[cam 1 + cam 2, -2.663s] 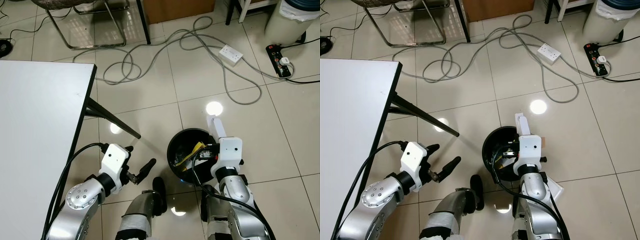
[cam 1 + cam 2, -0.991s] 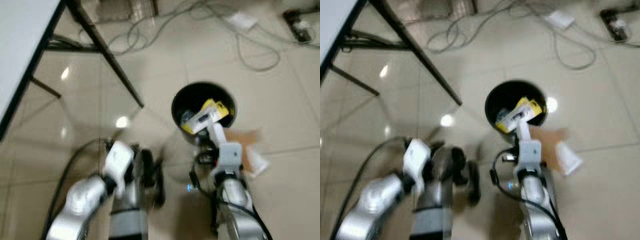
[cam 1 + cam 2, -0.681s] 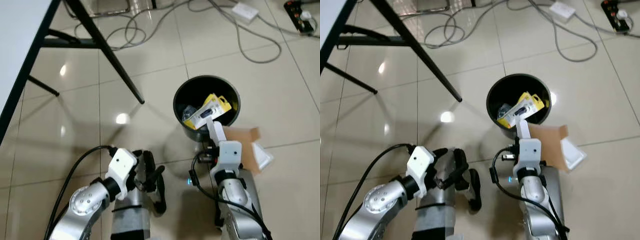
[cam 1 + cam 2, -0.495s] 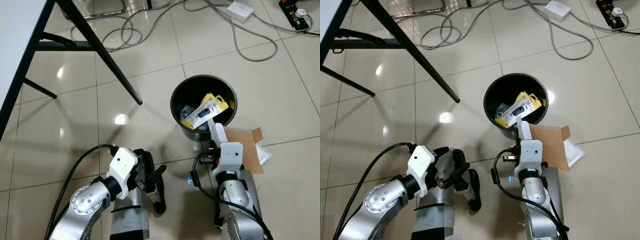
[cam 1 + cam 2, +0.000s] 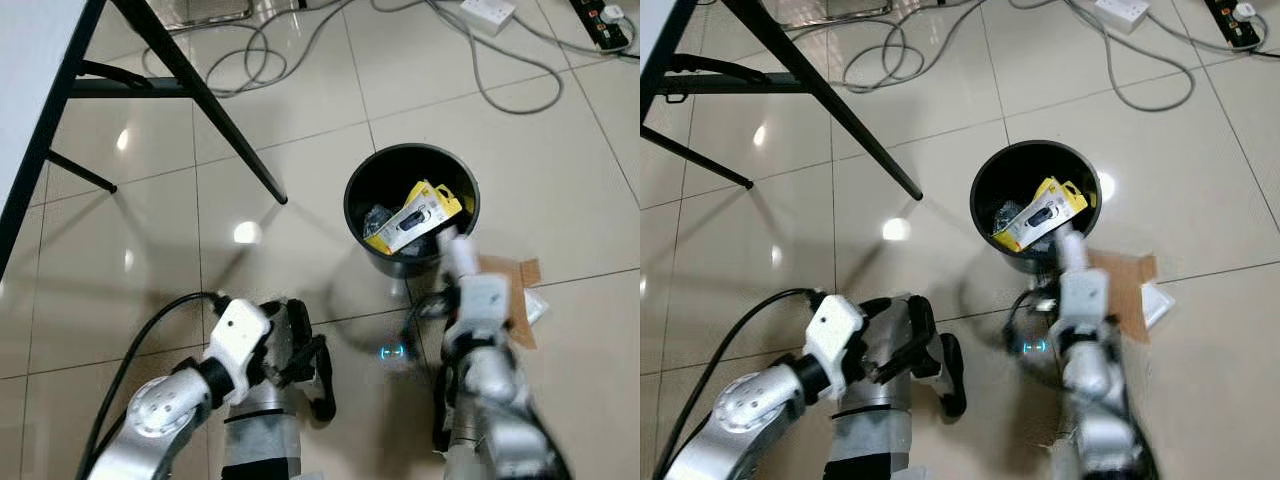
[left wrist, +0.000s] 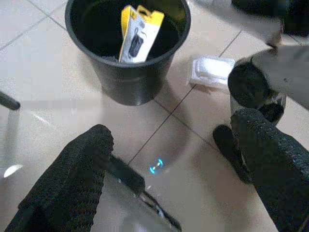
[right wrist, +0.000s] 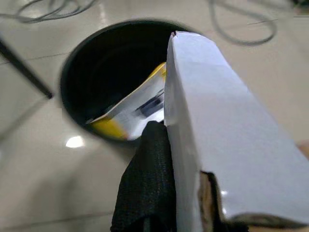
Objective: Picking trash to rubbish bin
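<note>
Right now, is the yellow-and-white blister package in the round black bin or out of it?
In. The yellow-and-white blister package leans inside the round black bin, top corner near the rim, other trash beneath it.

One black bin (image 5: 372,253), one yellow package (image 5: 415,217), two end effectors: left (image 5: 302,352), right (image 7: 164,145)

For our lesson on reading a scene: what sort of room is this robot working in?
Probably an office or lab: a tiled floor with loose cables and a power strip, a white table on black legs, and a black bin holding packaging.
</note>
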`<state>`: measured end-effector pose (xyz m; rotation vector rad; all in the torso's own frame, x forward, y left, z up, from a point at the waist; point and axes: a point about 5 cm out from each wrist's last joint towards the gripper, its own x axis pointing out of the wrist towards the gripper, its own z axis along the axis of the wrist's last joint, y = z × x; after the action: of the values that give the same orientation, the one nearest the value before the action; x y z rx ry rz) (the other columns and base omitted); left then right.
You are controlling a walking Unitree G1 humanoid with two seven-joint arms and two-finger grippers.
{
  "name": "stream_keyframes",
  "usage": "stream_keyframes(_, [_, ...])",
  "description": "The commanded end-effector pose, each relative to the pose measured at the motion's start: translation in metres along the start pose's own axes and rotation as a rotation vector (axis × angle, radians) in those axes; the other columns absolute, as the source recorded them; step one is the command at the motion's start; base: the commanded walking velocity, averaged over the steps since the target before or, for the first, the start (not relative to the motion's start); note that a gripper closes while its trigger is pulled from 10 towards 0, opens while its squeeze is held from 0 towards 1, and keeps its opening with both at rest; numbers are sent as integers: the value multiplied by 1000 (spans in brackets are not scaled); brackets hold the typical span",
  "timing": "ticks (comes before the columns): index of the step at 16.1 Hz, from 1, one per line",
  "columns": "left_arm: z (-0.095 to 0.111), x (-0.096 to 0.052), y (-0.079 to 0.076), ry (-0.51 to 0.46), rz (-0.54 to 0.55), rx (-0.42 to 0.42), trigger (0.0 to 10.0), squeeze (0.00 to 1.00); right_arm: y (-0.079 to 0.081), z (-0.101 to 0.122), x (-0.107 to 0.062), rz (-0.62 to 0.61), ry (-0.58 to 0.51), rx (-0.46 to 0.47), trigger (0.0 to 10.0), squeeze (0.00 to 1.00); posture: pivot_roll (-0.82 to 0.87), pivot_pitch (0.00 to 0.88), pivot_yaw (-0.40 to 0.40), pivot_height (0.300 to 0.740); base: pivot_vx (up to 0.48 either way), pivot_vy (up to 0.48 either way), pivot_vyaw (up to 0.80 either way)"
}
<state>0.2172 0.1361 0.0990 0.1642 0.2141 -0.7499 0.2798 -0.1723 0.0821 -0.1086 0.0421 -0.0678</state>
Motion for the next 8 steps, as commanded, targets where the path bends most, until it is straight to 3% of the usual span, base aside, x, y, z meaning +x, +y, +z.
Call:
stream_keyframes(1, [-5,-8,0,32,1,-22,10000,0,-6,-7,-1,-30,27,5,10000,0,125,506,266,590,0,0,0])
stream_keyframes(3, [-3,-9,1,34,1,-18,10000,0,-23,0,11,-79,8,-17,10000,0,132,510,274,590,0,0,0])
stream_keyframes(8, [-3,-18,5,45,30,-14,10000,0,-37,20,33,-89,-49,-64,10000,0,148,523,270,590,0,0,0])
